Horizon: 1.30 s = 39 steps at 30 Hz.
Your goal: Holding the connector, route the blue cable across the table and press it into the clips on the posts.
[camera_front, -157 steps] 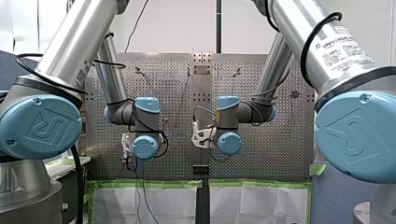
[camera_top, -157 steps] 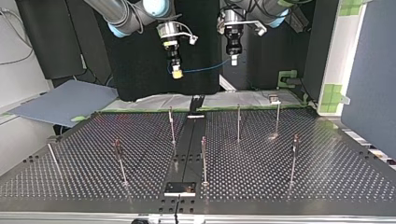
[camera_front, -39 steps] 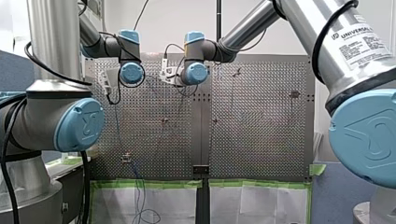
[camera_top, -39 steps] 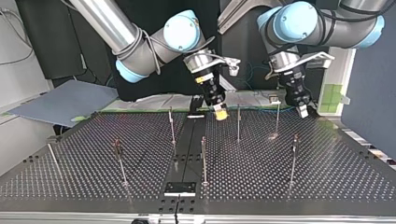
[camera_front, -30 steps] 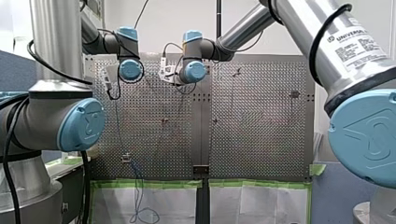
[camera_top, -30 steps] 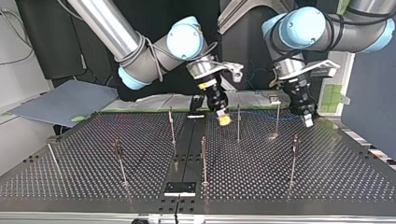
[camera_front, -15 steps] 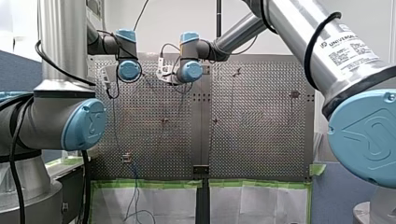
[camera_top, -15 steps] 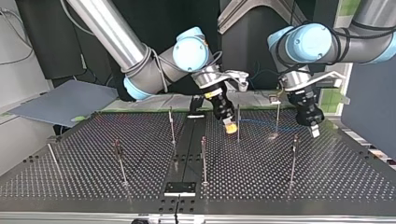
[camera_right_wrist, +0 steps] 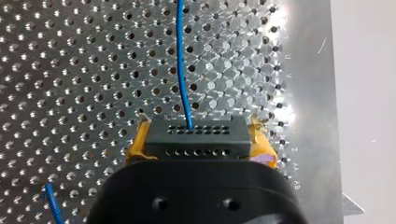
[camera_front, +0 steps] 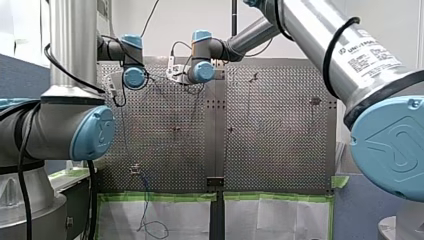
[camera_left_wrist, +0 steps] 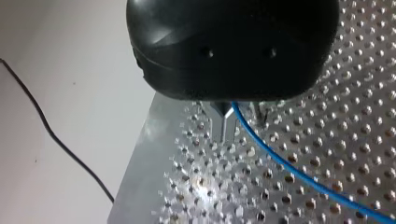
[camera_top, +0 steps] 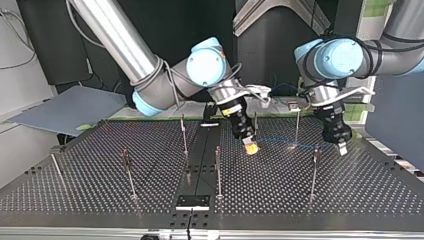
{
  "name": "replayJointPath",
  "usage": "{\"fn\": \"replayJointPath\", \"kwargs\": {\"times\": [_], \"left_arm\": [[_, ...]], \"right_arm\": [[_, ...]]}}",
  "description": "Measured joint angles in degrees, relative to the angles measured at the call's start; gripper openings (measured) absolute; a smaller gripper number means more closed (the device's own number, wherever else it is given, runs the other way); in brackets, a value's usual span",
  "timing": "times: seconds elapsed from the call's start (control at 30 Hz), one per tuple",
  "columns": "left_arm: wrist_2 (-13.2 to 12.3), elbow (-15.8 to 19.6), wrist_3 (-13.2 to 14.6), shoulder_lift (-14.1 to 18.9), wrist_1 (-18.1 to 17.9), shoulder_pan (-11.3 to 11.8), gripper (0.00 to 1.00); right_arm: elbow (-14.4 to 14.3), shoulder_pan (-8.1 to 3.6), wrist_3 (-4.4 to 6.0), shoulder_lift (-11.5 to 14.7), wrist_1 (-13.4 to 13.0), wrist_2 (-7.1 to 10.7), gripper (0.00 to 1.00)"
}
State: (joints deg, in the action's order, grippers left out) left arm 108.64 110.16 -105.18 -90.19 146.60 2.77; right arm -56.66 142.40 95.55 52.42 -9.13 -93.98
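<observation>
Two holds, one tight span

At the centre, the connector point(camera_right_wrist: 194, 139) sits pinched between the yellow pads point(camera_right_wrist: 135, 145) of my right tool point(camera_top: 251, 146), over the table point(camera_top: 75, 185) at about the height of the post tops. Its cable point(camera_right_wrist: 183, 70) runs across to my left tool point(camera_left_wrist: 224, 135), whose metal fingers point(camera_left_wrist: 220, 125) press together on it. Whether it sits in any clip point(camera_top: 125, 154) I cannot tell.

Risks, as I judge them: too hard a pull could slip the cable through the left tool or strain it at the connector. A low sweep could knock a post. My left tool is near the table edge at the top view's right. Open room lies toward that view's near left.
</observation>
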Motion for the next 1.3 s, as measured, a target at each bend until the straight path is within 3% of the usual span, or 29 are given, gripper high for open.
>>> {"fn": "replayJointPath", "kwargs": {"times": [0.23, 0.57, 0.73, 1.0, 1.3], "left_arm": [[-3.5, -0.2, -0.9, -0.4, -1.3, 3.5, 0.00], [-7.9, -0.5, -3.8, -2.5, -4.2, 4.8, 0.00], [-10.4, -1.0, -5.8, -3.3, -6.0, 5.4, 0.00], [-14.1, -2.8, -6.6, -6.4, -7.1, 6.3, 0.00], [-16.3, -5.1, -7.4, -9.0, -7.8, 7.4, 0.00]], "right_arm": [[3.6, -0.04, -0.03, -0.9, 0.1, 0.00, 0.00], [8.5, -0.30, -0.15, -1.9, 0.2, -0.03, 0.00], [9.0, -0.36, -0.16, -2.5, 0.3, -0.12, 0.00], [9.1, -0.72, -0.07, -3.1, 0.5, -0.31, 0.00], [9.1, -1.91, 0.00, -3.1, 0.5, -0.33, 0.00]]}}
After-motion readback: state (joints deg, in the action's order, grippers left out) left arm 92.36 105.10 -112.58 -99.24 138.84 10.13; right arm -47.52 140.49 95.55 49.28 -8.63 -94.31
